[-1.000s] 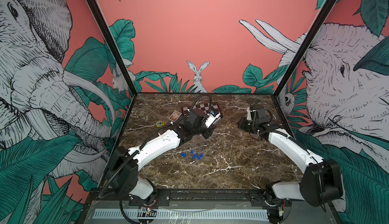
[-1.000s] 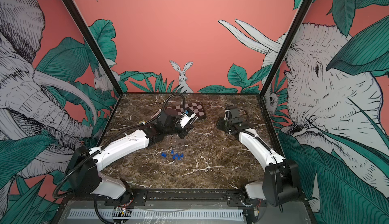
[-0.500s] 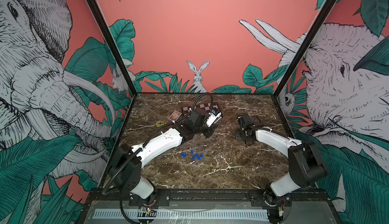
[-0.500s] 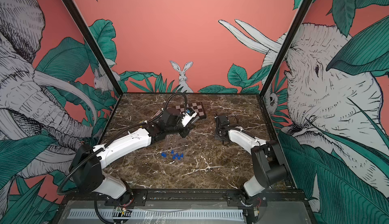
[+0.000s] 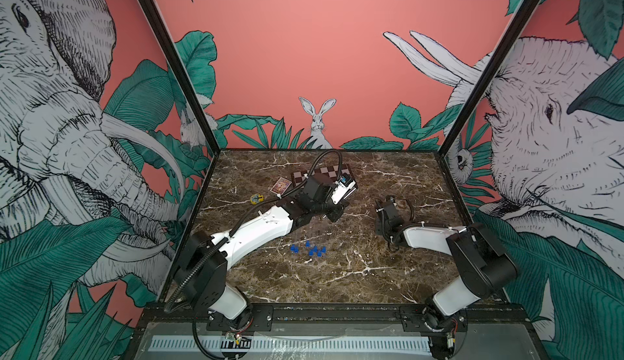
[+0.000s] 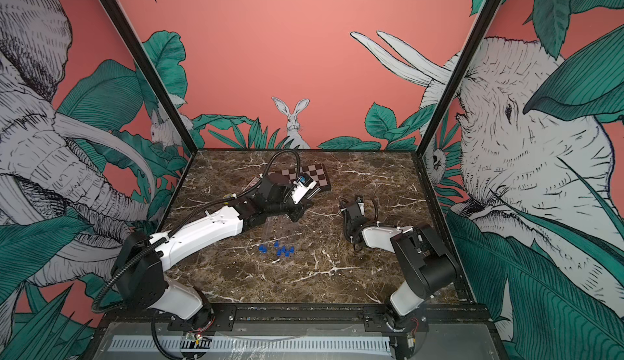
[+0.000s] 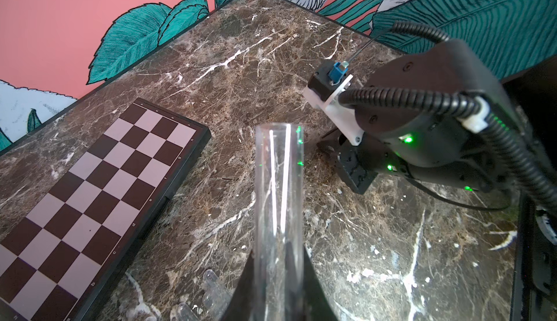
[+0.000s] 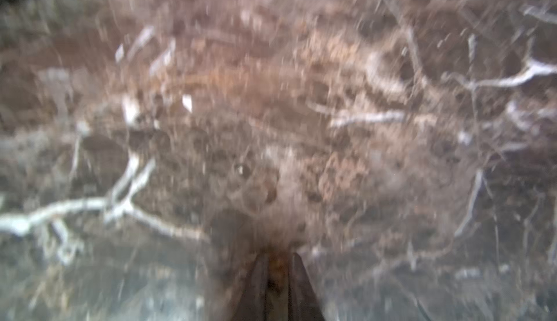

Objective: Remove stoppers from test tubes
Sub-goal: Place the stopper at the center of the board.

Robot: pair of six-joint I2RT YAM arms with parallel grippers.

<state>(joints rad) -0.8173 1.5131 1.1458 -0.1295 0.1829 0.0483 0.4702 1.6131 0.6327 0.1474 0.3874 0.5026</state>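
Left tool [image 7: 278, 259] clamped on open tube [image 7: 277, 184], mouth bare, nothing plugged in. Right tool [image 8: 279, 262] low over table [image 5: 337, 274], jaws nearly together, hold unclear. Blue stoppers [image 5: 309, 249] piled mid-table. Likely between tubes: next means setting this down, finding one plugged.
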